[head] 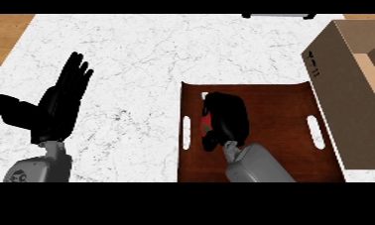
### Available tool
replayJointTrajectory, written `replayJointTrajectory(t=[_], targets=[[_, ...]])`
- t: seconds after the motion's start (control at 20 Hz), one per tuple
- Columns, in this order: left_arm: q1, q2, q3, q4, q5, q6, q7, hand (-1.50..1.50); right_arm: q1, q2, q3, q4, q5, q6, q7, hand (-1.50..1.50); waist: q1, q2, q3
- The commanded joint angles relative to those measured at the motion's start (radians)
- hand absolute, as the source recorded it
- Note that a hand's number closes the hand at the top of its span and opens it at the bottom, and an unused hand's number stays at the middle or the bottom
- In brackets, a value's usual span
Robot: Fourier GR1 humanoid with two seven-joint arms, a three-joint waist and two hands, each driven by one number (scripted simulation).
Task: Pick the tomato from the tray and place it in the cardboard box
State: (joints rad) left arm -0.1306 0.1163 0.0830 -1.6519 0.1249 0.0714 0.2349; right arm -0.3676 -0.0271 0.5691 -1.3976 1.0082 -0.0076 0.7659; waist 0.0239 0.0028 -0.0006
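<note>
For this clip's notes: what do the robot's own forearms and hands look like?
Both forearms are smooth, rounded grey shells. The left forearm carries a small dark round marking near the picture's lower edge. Each ends in a glossy black hand with slim fingers and a thumb: left hand, right hand. No cables show.

dark marks on cardboard box [344, 105], seemingly unreadable

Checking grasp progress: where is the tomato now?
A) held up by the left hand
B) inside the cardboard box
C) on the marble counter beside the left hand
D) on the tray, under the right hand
D: red tomato shows under the curled right hand on the tray.
</note>
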Motion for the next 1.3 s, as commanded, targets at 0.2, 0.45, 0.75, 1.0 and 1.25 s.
replayJointTrajectory(t=[0.2,0.45,0.75,1.0,1.25], targets=[[0.022,0.012,0.012,-0.026,0.011,-0.012,0.018,0.0,-0.237,0.027,0.1,-0.024,0.032,0.111,0.057,1.5,-0.01,-0.004,0.0],[0.036,-0.004,0.021,-0.018,0.006,0.004,-0.006,0.0,-0.199,0.027,0.094,-0.271,0.075,0.251,0.122,1.5,-0.023,-0.006,0.0],[0.02,-0.001,0.017,-0.013,-0.014,0.019,0.004,0.0,-0.318,0.027,-0.061,-0.331,0.165,0.112,0.296,1.5,-0.029,-0.007,0.0],[0.017,-0.006,0.021,0.003,-0.024,0.026,-0.021,0.0,-0.265,-0.069,-0.186,-0.456,0.223,0.126,0.287,1.5,-0.04,-0.006,0.001],[0.052,0.009,0.033,-0.051,0.002,0.006,0.007,0.0,-0.278,-0.126,-0.376,-0.481,0.135,0.215,0.231,1.5,-0.026,-0.005,0.001]])
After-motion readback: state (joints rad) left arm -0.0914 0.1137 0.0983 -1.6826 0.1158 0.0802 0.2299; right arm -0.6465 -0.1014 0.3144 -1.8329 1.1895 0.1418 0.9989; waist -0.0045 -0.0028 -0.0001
